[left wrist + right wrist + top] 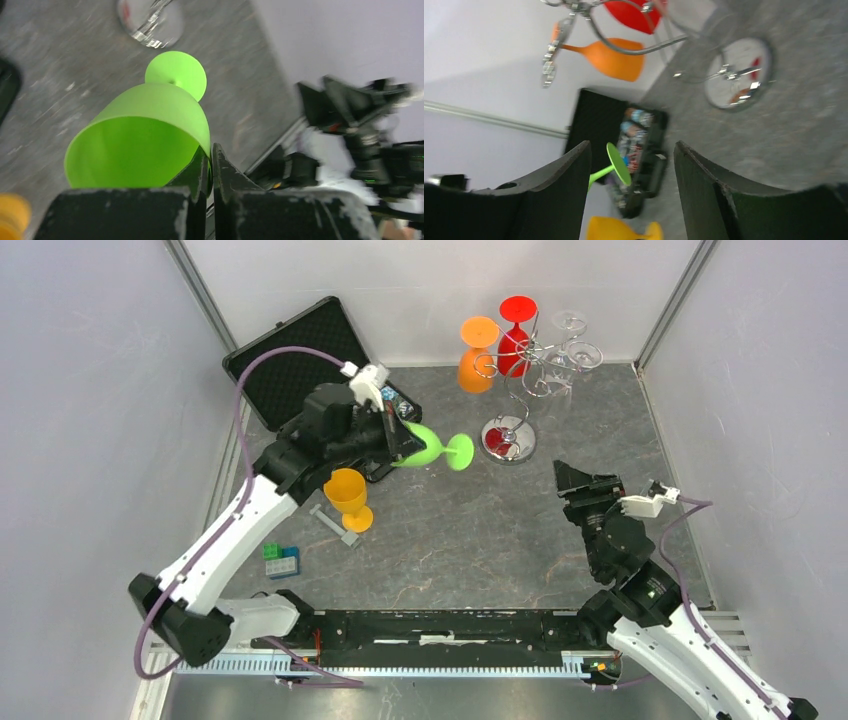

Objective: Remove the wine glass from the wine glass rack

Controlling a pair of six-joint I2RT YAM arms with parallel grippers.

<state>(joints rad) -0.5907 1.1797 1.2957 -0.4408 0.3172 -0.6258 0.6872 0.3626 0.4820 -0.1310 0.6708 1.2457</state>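
Note:
My left gripper is shut on the rim of a green wine glass, held on its side above the table, foot pointing right, left of the rack's base. In the left wrist view the jaws pinch the green bowl's edge. The chrome wine glass rack stands at the back with a round shiny base. An orange glass, a red glass and a clear glass hang from its arms. My right gripper is open and empty, right of the base.
A yellow-orange glass stands upright on the table at the left. An open black case lies at the back left. Green and blue toy bricks and a small grey piece lie near the left arm. Walls enclose three sides.

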